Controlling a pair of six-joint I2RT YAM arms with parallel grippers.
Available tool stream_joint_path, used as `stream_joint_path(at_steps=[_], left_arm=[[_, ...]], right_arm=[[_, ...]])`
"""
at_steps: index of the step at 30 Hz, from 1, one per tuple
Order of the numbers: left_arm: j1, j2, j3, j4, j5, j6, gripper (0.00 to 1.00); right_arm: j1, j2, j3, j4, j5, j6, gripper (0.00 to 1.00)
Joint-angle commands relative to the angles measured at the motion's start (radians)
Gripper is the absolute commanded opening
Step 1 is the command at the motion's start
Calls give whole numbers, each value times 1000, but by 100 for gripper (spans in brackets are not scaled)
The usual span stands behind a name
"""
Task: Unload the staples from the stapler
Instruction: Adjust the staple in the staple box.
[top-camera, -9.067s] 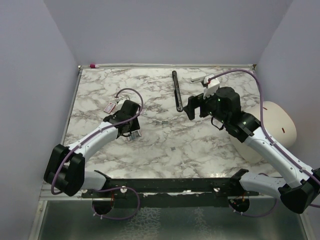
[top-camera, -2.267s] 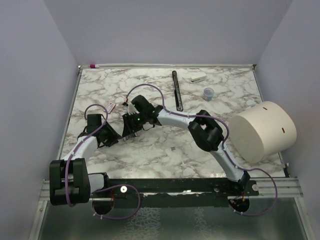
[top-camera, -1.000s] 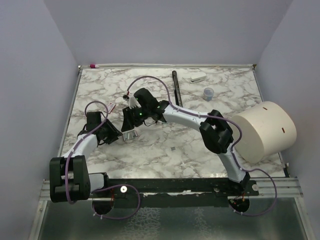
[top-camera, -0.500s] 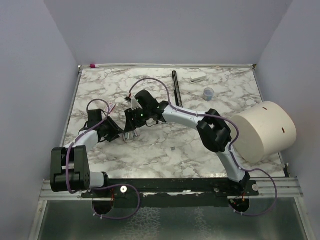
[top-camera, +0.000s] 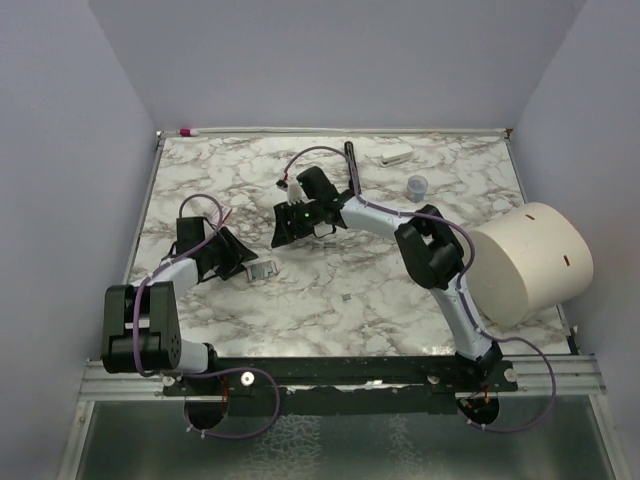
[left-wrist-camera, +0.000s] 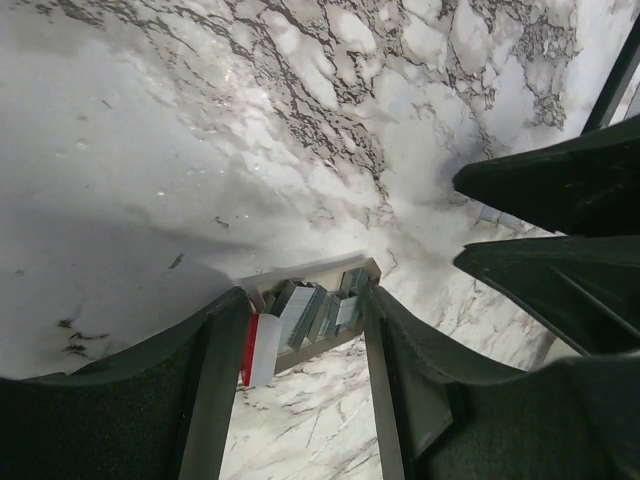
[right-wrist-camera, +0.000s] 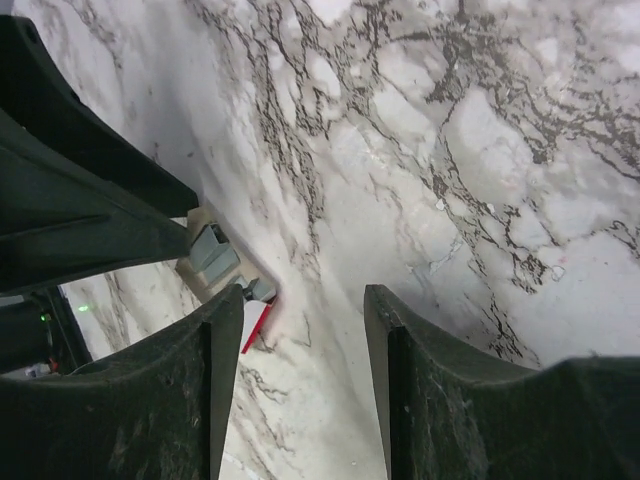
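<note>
A small open box of staples lies on the marble, its red-and-white part (left-wrist-camera: 262, 348) toward me in the left wrist view. Short silvery strips of staples (left-wrist-camera: 300, 312) sit in its grey tray. My left gripper (left-wrist-camera: 300, 295) is open, and the box lies across the gap at its fingertips. In the top view the left gripper (top-camera: 238, 262) is just left of the box. My right gripper (top-camera: 285, 230) hovers up and to the right of it, open over bare marble (right-wrist-camera: 300, 300). The box (right-wrist-camera: 225, 262) shows at the left finger's edge there.
A long black bar (top-camera: 354, 180), a small white block (top-camera: 396, 155) and a small grey cap (top-camera: 417, 186) lie at the back. A big cream cylinder (top-camera: 525, 262) stands at the right edge. A tiny grey sliver (top-camera: 345, 297) lies mid-table.
The left gripper has widened slightly, and the right one has narrowed. The right gripper has come down and to the left, toward the box of staples. The left gripper has drawn back slightly left, and the box rests on the table.
</note>
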Motion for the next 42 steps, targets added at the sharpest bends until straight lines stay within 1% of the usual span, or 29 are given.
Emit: stream_joint_path(at_steps=[1, 7, 9, 11, 12, 14, 16, 17, 19, 20, 22, 24, 29, 30, 31, 32, 36, 42], left_arm=[[-5, 46, 16, 78, 108, -1, 53], [-39, 63, 38, 122, 174, -3, 56], [-45, 61, 56, 115, 190, 14, 59], [-45, 42, 73, 98, 195, 44, 65], [-45, 26, 87, 57, 165, 63, 67], [-44, -33, 96, -33, 60, 75, 69], [-43, -110, 79, -105, -50, 50, 75], [-42, -140, 66, -143, -104, 33, 76], [-42, -190, 36, -199, -172, -5, 76], [-42, -208, 14, -209, -168, -29, 76], [-43, -227, -32, -186, -109, -79, 78], [-43, -225, -80, -130, -31, -139, 80], [-48, -200, -155, 0, 44, -236, 84], [-48, -193, -169, 28, 54, -257, 88], [-50, -189, -182, 57, 59, -276, 95], [-51, -184, -192, 78, 57, -291, 96], [-60, -169, -226, 169, 66, -356, 97], [-77, -127, -216, 212, 66, -378, 97]], right_arm=[[7, 45, 17, 42, -104, -48, 51], [-14, 33, -32, 98, -148, -43, 50], [-20, 23, -59, 125, -181, -34, 49], [-21, 18, -77, 135, -201, -32, 47], [-21, 16, -90, 147, -215, -28, 47], [-21, 16, -108, 166, -241, -18, 46], [-21, 28, -111, 170, -283, -15, 47], [-21, 37, -105, 168, -304, -19, 47], [-21, 54, -98, 173, -330, -19, 47], [-21, 63, -93, 176, -345, -17, 47], [-21, 81, -77, 175, -367, -11, 47], [-20, 98, -63, 178, -392, -6, 47], [-19, 127, -45, 196, -423, 7, 46], [-19, 131, -46, 203, -427, 11, 46], [-18, 134, -45, 209, -429, 16, 46], [-17, 137, -43, 209, -431, 17, 45], [-7, 147, -42, 206, -437, 12, 44], [6, 150, -39, 208, -444, 17, 43]])
